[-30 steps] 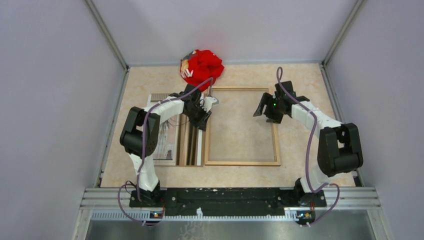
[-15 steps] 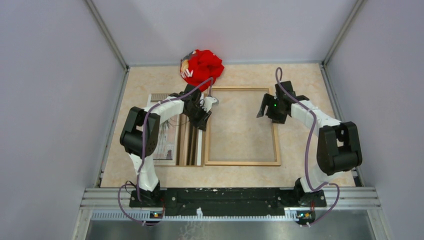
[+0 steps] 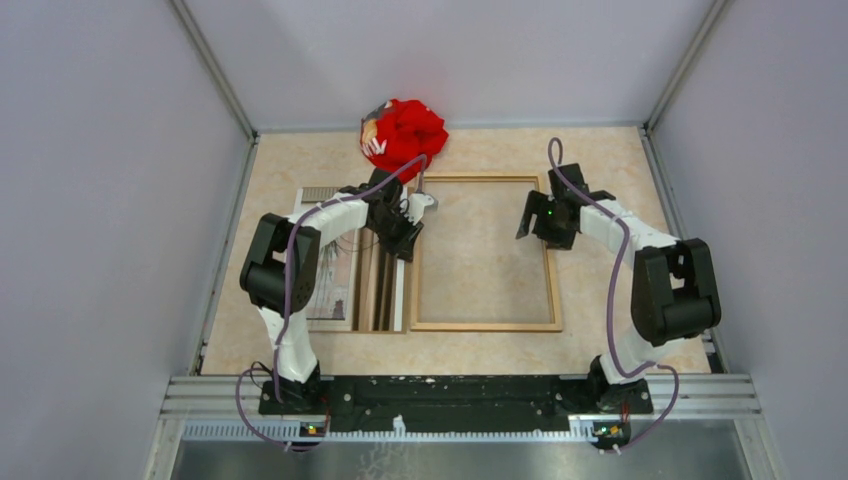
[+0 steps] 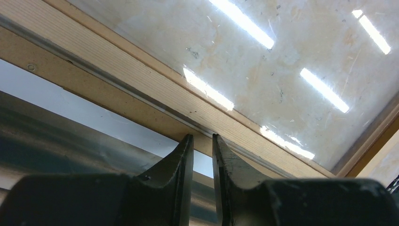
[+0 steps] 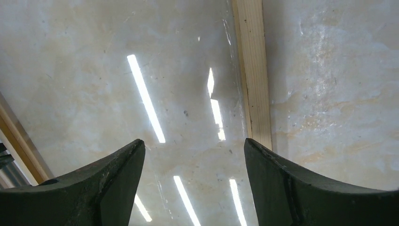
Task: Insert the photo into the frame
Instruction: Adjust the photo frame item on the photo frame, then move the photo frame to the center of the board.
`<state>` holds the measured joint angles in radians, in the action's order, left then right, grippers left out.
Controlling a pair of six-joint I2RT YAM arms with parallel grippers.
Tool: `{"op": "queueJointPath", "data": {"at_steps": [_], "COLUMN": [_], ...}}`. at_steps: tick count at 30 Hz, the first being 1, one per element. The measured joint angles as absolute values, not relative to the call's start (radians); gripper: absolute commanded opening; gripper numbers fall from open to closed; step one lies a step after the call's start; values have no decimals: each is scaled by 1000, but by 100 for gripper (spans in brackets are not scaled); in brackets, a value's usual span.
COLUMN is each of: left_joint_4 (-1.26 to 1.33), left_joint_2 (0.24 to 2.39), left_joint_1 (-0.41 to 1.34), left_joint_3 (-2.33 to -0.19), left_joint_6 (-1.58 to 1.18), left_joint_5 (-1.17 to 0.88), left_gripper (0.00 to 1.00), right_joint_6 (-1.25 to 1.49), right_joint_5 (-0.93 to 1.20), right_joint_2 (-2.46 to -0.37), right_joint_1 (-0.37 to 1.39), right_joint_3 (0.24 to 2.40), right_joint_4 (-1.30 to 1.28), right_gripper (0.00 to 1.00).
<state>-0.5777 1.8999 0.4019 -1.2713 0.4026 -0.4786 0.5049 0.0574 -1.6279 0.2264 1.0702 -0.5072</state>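
Brown wood forms the frame (image 3: 485, 326), which lies flat on the marbled tabletop (image 3: 600, 160), its glass (image 3: 480, 260) catching streaks of strip-light glare. Just beside its left rail lies the photo (image 3: 335, 295), picture side up and partly under the left arm. The left claw (image 3: 412, 213) sits low at the frame's left rail, about midway along it. In the wrist view its fingers (image 4: 181, 155) stand almost together with only a thin slit between them, and I cannot tell whether they pinch anything. The right claw (image 3: 527, 217) hovers over the glass just inside the right rail, fingers (image 5: 117, 169) spread wide with nothing between. A crumpled red cloth (image 3: 405, 135) rests at the tabletop's far edge.
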Motion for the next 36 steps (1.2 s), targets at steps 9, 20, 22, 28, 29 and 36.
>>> {"op": "queueJointPath", "data": {"at_steps": [9,20,22,28,29,36], "left_joint_4": [-578,-577,-577,-577,-578,-580], "left_joint_2": [1900,1901,1901,1906,1908,1941], "left_joint_1": [402,402,402,402,402,423], "left_joint_3": [-1271,-1271,-1271,-1274,-1277,-1319], "left_joint_6": [403,401,401,394,391,381], "left_joint_5": [-479,-479,-479,-482,-483,-493], "left_gripper": [27,27,27,26,26,26], "right_joint_6": [505,506,509,532,537,559], "right_joint_5": [35,17,37,120,130,152], "right_joint_2": [-1629,-1608,-1604,-1604,-1603,-1523], "right_joint_1": [226,138,120,93,93,73], "right_joint_3": [1093,1053,1023,926,912,880], "right_joint_4": [-522,-487,-472,-418,-408,-389], "right_gripper": [77,78,78,78,78,78]}}
